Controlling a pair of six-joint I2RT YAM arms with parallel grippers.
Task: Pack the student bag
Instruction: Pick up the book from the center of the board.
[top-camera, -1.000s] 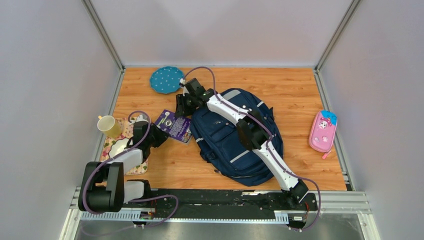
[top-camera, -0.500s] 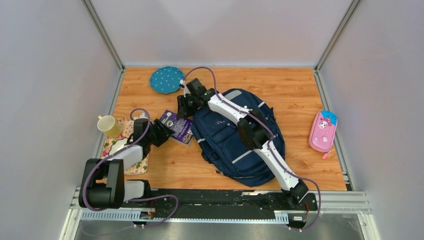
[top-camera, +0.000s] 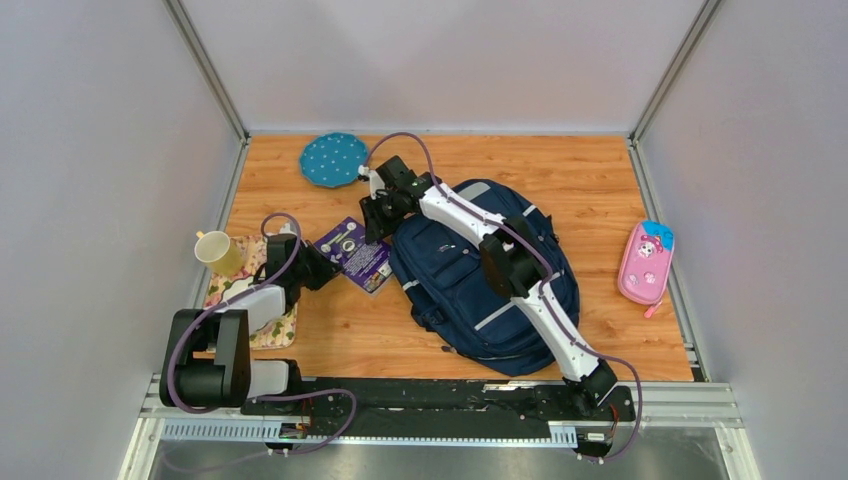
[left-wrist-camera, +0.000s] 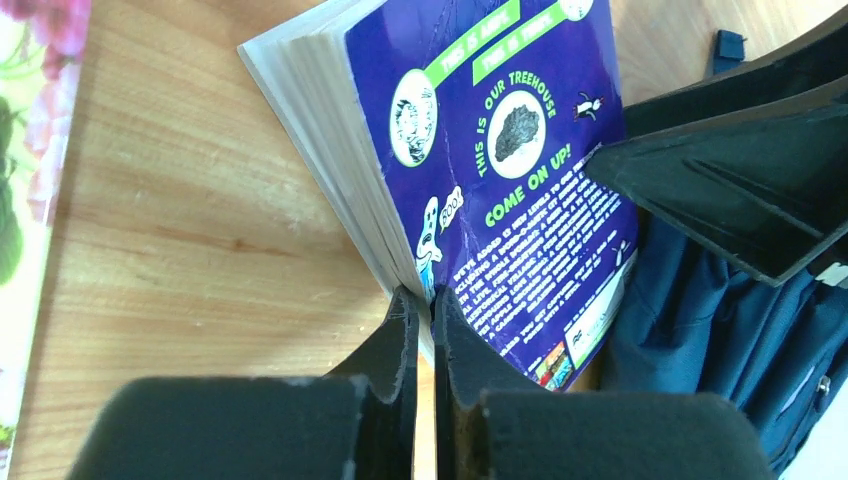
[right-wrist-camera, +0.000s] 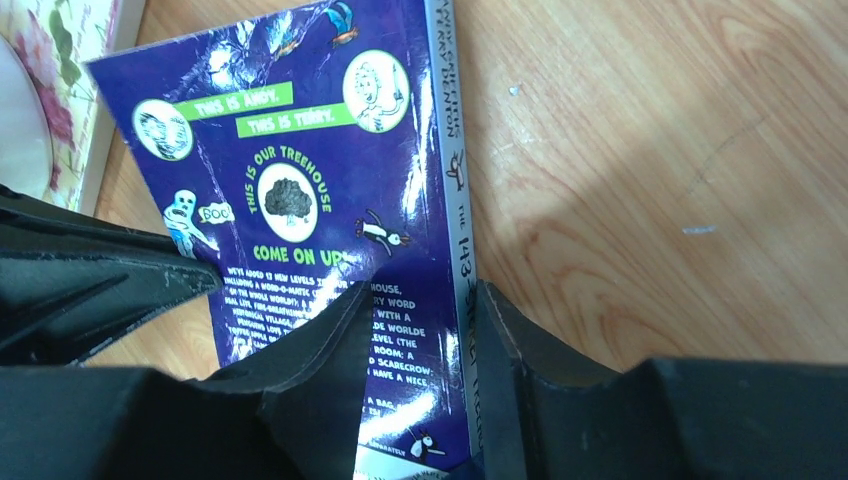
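Book (top-camera: 353, 255) (purple) has turned a little — right gripper pinches it, left gripper (left-wrist-camera: 422, 298) is shut against its edge.

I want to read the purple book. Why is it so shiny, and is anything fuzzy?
Right wrist view: white glare streaks the purple book's glossy cover; left wrist view: cover sharp, the near left fingers blurry; top external view: book too small to read.

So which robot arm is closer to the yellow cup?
Left. The left tool touches the purple book just right of the yellow cup. The right tool holds the book's other end, farther off, beside the student bag.
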